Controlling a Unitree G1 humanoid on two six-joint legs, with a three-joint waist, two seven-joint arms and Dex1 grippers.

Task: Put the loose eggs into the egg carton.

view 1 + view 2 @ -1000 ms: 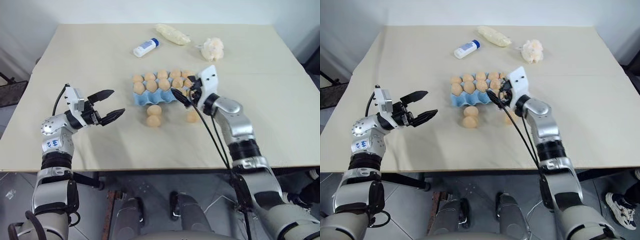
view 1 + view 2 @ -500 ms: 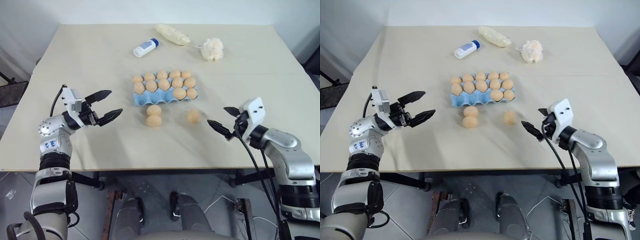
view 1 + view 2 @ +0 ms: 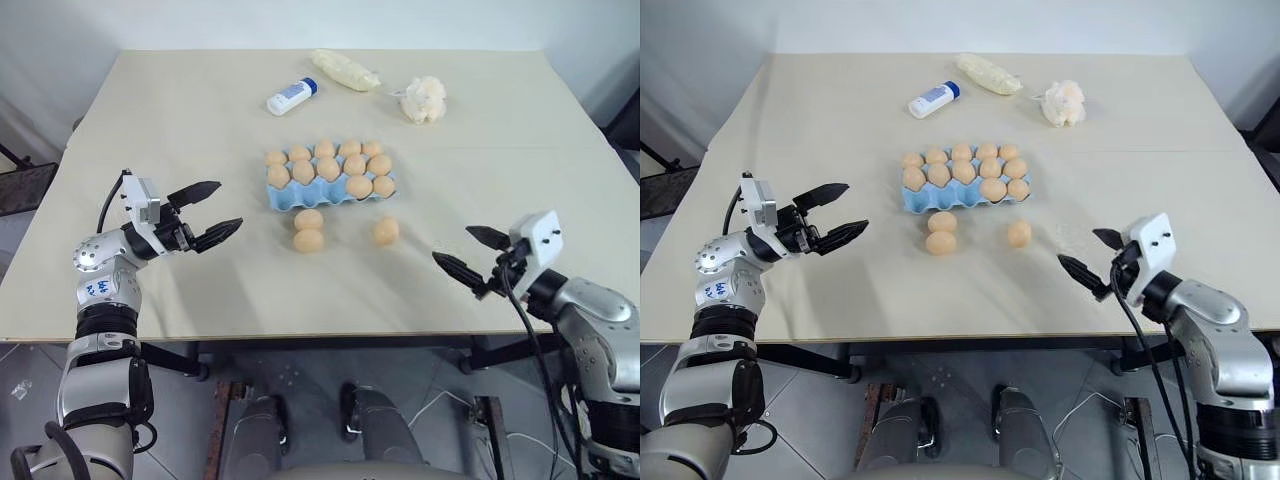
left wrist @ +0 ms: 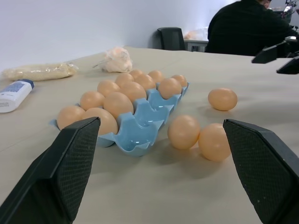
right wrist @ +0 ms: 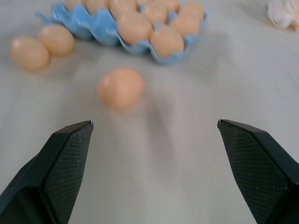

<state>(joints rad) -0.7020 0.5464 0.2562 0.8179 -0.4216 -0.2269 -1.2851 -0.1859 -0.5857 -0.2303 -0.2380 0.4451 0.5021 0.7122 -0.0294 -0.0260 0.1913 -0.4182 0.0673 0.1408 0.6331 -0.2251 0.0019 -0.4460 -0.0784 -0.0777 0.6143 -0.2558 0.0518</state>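
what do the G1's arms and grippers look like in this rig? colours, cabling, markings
Both arms are silver-grey metal shells with black joint sections. The left gripper and the right gripper each carry two black tapered fingers with textured inner pads, behind a white boxy wrist module. A black cable runs along each arm. The left arm's silver joint housing bears blue handwritten marks.

Probably an office or lab room: plain white walls, a beige surface (image 3: 180, 120), and a seated person (image 4: 250, 25) beside a black chair (image 4: 170, 38).
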